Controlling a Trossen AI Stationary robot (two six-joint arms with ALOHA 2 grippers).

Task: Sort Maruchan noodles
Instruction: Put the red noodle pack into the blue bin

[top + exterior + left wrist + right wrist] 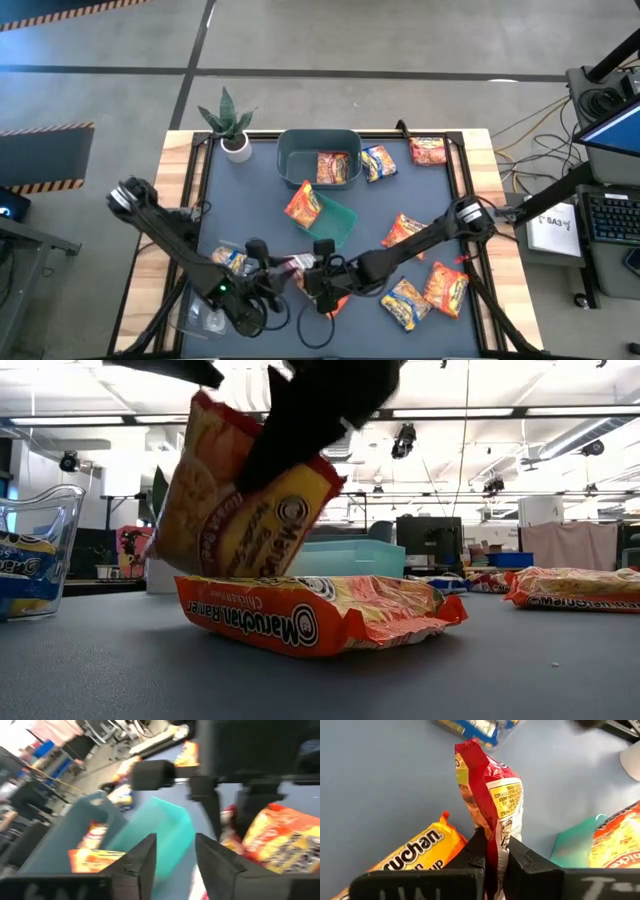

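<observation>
In the front half of the table, the right gripper (492, 852) is pinched tight on a red-and-yellow packet (490, 795), holding it up on edge just above an orange packet (320, 615) that lies flat on the dark mat; in the low view the held one hangs tilted right over it. The left gripper (175, 855) sits close beside it on the left, fingers spread apart with nothing between them, and there's a clear container (35, 555) with a yellow-and-blue packet (22, 565) inside near that front left corner. On the right, a yellow-blue packet and an orange packet (428, 293) lie side by side, with another orange packet (403, 230) just past them. Mid-table there's the small green tray (338, 222) with an orange-red packet (302, 203) leaning on its edge. Behind that is the grey-teal tub (290, 160) holding one dark red packet (334, 167), then a yellow-blue packet (378, 162) and a red packet (428, 151) lying flat just to its right. A potted plant (232, 125) stands at the far left corner.
</observation>
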